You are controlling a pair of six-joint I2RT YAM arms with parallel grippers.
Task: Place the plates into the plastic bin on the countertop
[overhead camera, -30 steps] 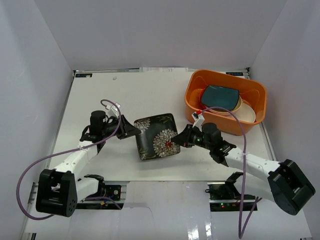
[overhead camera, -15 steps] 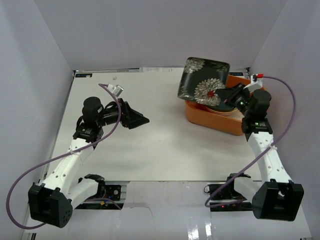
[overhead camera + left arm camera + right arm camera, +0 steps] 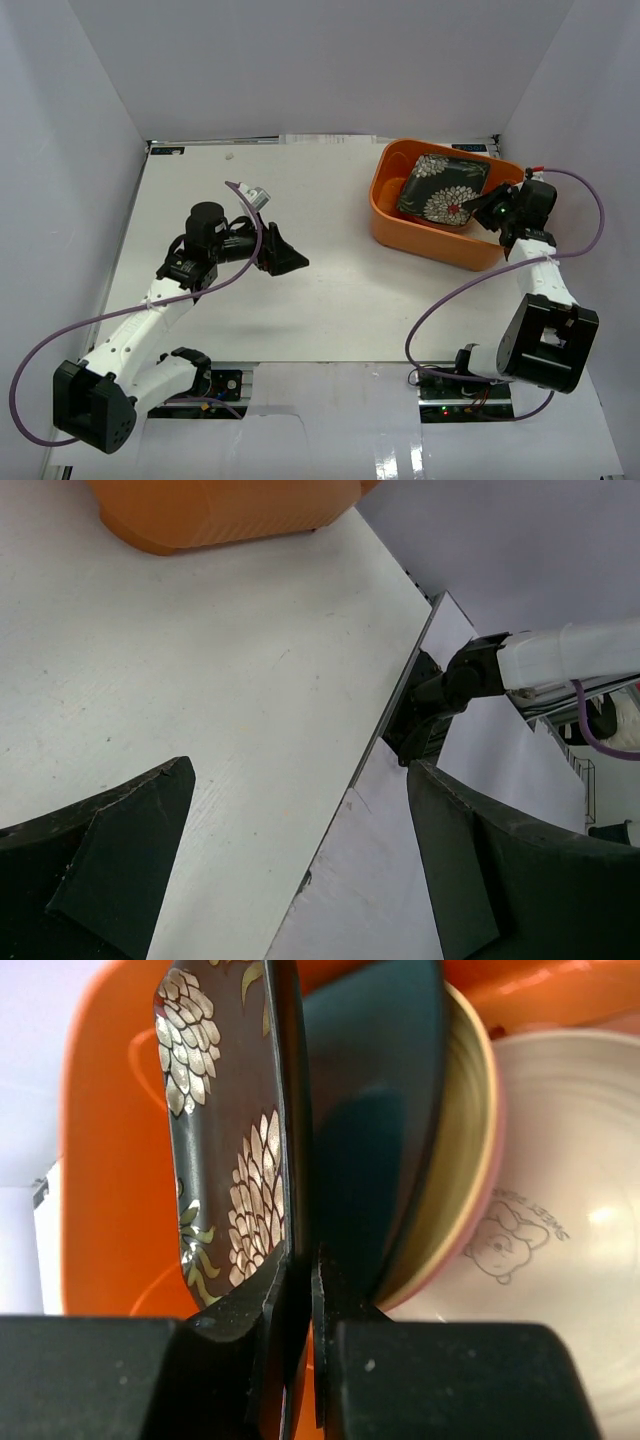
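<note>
Orange bin [image 3: 388, 218] sits right under my right claw [image 3: 480, 210], which is clamped on one edge of the black flowered plate [image 3: 440, 188] — the plate reaches out from the claw toward the bin's far left corner, over the teal plate [image 3: 385, 1100] and cream plate [image 3: 570, 1160] stacked inside. My left claw [image 3: 284, 256] hangs spread and empty over the counter [image 3: 300, 320], well apart, so letting go looks like the right one's job.

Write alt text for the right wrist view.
The right claw pinches the rim of the black floral plate, seen edge-on inside the orange bin. Beside it lie a dark teal plate, a yellow plate and a cream plate with a bear print.
</note>
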